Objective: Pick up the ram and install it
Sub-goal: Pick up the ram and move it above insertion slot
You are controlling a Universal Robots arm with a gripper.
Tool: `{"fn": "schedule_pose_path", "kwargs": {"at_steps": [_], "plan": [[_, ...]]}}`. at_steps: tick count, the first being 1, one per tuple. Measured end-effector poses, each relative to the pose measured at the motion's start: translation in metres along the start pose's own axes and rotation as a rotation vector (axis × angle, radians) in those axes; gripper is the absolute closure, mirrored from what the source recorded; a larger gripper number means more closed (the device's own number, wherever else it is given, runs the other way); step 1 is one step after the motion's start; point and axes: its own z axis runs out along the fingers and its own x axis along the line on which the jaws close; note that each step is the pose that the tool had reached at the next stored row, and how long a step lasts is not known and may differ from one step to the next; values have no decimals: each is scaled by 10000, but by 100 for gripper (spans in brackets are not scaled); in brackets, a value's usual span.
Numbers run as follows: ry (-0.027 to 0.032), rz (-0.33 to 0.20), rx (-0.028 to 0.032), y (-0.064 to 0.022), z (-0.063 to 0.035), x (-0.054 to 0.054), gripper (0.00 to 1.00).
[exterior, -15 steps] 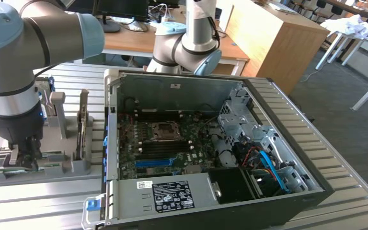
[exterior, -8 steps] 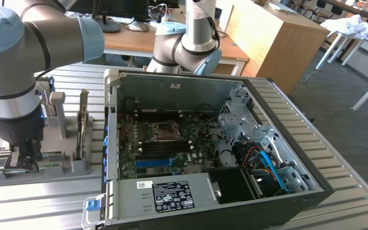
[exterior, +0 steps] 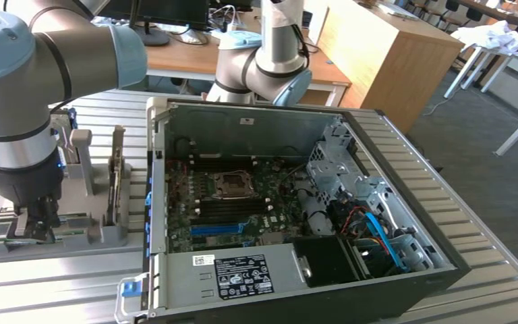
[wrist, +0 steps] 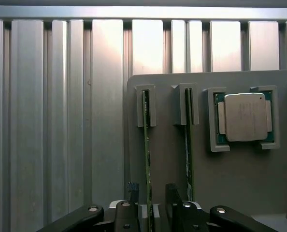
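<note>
The gripper (wrist: pixel 152 192) straddles the ram (wrist: pixel 146 145) nearest the holder's (wrist: pixel 240 179) edge, fingers parted and gripping nothing, the stick running lengthwise between them.

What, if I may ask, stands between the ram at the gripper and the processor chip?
In the wrist view, a second ram stick stands edge-on in its own holder slot.
</note>
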Motion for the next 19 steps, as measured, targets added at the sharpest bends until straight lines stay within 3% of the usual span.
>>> {"fn": "schedule_pose_path", "kwargs": {"at_steps": [16,18,19], "plan": [[0,0,0,0,0,14,64],[0,0,0,0,0,14,66],[0,0,0,-1,0,14,73]]}}
